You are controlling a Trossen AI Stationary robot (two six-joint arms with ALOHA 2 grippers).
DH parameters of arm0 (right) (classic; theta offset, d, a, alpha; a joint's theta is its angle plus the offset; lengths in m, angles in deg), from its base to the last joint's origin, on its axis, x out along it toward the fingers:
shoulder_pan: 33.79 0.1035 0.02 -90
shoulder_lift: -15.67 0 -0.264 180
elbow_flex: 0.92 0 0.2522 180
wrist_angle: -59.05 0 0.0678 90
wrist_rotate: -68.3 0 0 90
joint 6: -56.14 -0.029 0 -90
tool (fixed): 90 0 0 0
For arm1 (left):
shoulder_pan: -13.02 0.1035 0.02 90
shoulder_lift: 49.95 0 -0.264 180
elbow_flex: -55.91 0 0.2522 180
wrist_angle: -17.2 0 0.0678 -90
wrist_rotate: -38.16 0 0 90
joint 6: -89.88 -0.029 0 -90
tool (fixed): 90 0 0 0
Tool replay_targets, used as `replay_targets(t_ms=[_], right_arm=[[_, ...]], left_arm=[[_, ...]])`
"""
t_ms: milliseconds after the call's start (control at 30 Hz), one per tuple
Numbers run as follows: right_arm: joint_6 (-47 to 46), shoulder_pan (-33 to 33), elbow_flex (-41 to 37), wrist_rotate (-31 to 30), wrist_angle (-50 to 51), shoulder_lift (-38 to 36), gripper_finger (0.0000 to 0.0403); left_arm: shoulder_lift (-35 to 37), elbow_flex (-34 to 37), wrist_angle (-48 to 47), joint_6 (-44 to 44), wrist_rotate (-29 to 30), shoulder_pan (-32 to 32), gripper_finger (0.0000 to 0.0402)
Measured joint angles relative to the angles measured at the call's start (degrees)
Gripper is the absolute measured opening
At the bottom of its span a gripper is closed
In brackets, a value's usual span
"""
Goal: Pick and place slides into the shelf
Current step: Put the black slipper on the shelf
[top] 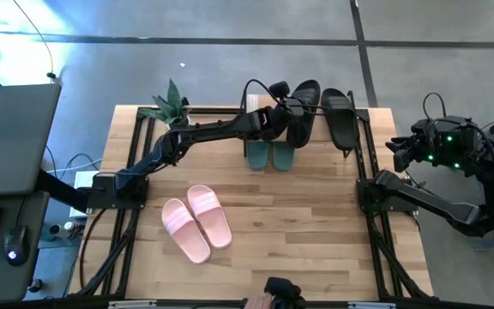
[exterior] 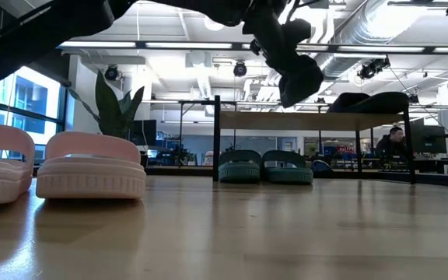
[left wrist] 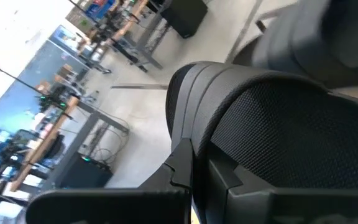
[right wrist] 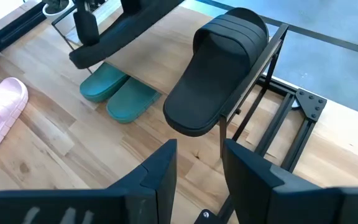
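My left gripper (top: 283, 110) reaches over the shelf (top: 322, 130) at the table's far edge and is shut on one black slide (top: 304, 112). In the low view this slide (exterior: 298, 74) hangs above the shelf's top board (exterior: 309, 120). The second black slide (right wrist: 219, 68) lies sole-down on the board, one end overhanging its edge. The pink pair (top: 197, 221) rests on the tabletop near the middle. My right gripper (right wrist: 197, 174) is open and waits off the table's right edge, pointing toward the shelf. My left gripper pinches the black slide at its side edge (left wrist: 194, 146), just beside the ridged strap (left wrist: 194, 93), between the two fingers (left wrist: 229, 177). The slide is lifted clear of the shelf board and sits tilted in the hold.
A teal pair of slides (top: 269, 156) stands under the shelf on the tabletop. A potted plant (top: 171, 105) sits at the far left corner. Bare wood lies between the pink pair and the shelf. A person (exterior: 395, 140) sits in the room beyond.
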Motion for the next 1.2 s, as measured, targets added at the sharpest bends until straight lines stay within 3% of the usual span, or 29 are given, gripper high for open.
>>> replay_targets(t_ms=[567, 767, 1200], right_arm=[[0.0, 0.0, 0.0, 0.3, 0.0, 0.0, 0.0119], [0.0, 0.0, 0.0, 0.3, 0.0, 0.0, 0.0119], [0.2, 0.0, 0.0, 0.3, 0.0, 0.0, 0.0119]], left_arm=[[-2.7, -0.1, -2.8, -1.2, 0.4, 0.0, 0.0008], [-2.8, -0.1, -3.0, -1.3, -2.1, 0.1, 0.0049], [-2.9, 0.1, -1.5, 0.0, 0.9, 1.5, 0.0143]])
